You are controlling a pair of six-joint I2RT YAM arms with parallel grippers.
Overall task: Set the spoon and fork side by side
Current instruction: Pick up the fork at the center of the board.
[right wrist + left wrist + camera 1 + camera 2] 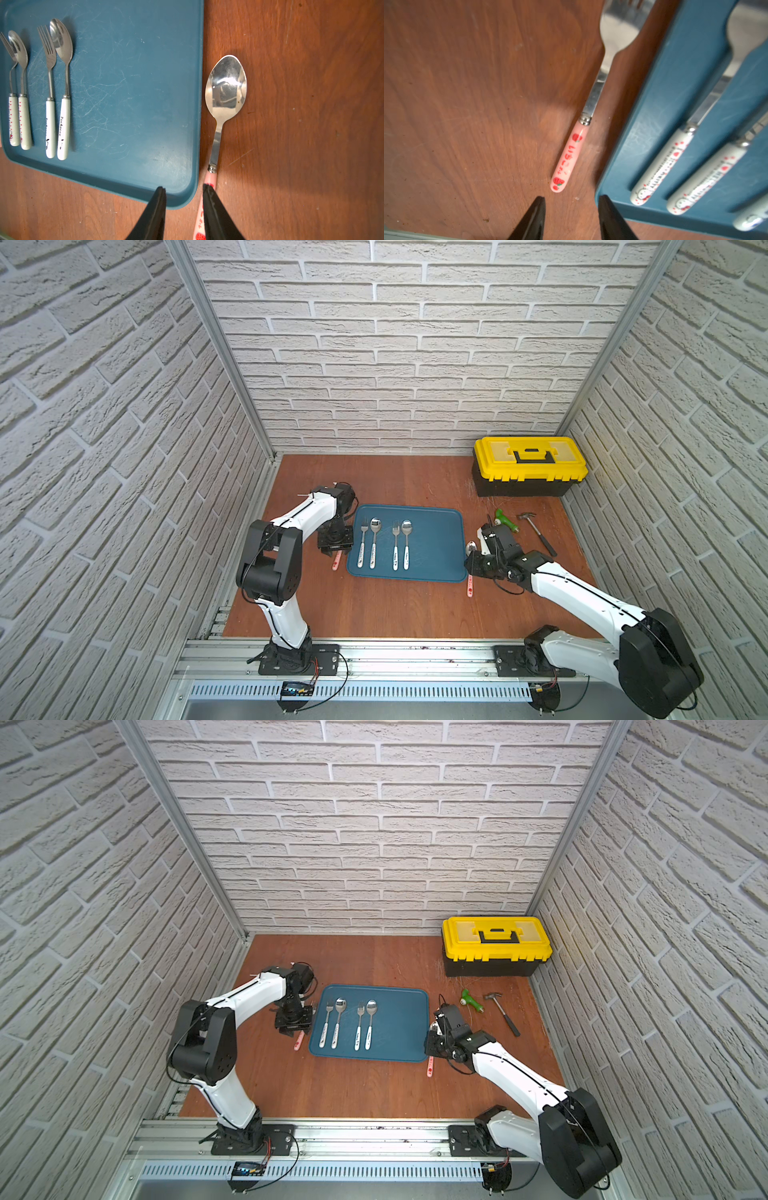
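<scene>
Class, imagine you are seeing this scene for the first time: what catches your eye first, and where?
The yellow toolbox in the back right corner stands out first. Next, the blue tray mid-table holds two neat fork-and-spoon pairs, while a pink-handled spoon and pink-handled fork lie off it, on either side.

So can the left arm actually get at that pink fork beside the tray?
Probably yes. The left gripper hovers open just off the handle end of the pink fork, with bare table on its far side. The tray rim runs close alongside, which could crowd one finger.
</scene>
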